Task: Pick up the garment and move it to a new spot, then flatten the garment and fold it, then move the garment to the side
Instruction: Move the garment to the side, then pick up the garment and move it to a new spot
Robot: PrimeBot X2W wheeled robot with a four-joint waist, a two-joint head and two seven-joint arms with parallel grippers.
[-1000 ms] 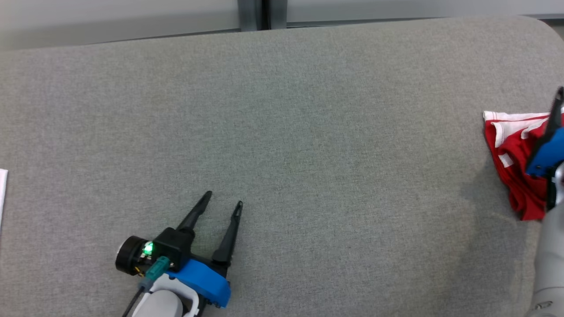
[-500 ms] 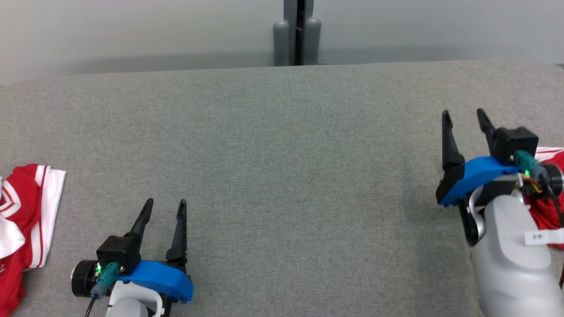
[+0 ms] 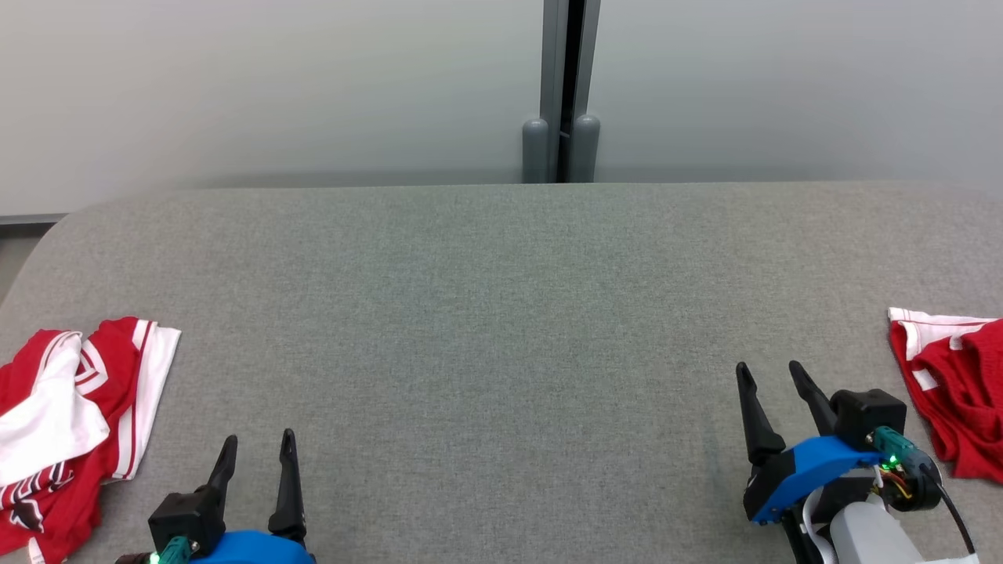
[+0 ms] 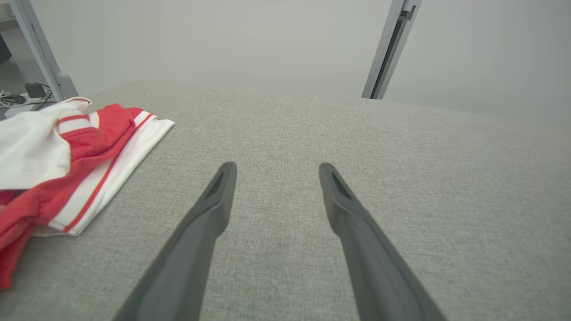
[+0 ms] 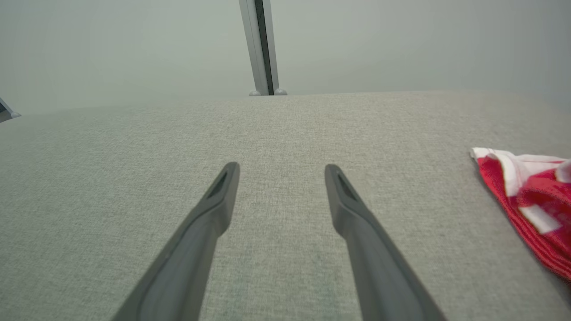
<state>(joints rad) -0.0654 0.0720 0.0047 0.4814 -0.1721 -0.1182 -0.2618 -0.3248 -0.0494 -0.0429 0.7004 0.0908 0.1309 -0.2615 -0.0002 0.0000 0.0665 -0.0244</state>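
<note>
A crumpled red and white garment [image 3: 78, 407] lies at the left edge of the grey table [image 3: 501, 313]; in the left wrist view this garment [image 4: 89, 147] is left of my fingers. Another red and white garment [image 3: 952, 392] lies bunched at the right edge, and the right wrist view has it [image 5: 531, 196] at its right side. My left gripper [image 3: 258, 437] is open near the front edge, right of the left garment and apart from it, nothing between its fingers [image 4: 276, 167]. My right gripper [image 3: 768, 366] is open and holds nothing [image 5: 281, 166], left of the right garment.
The table's far edge meets a pale wall with a grey vertical post [image 3: 560, 149] behind the middle. The table's left corner is rounded. Cables lie on the floor beyond the left edge [image 4: 18, 98].
The head camera has swung and tilted up, bringing both garments and the wall into view. My right gripper, over the right garment a second ago, now stands left of it, open.
</note>
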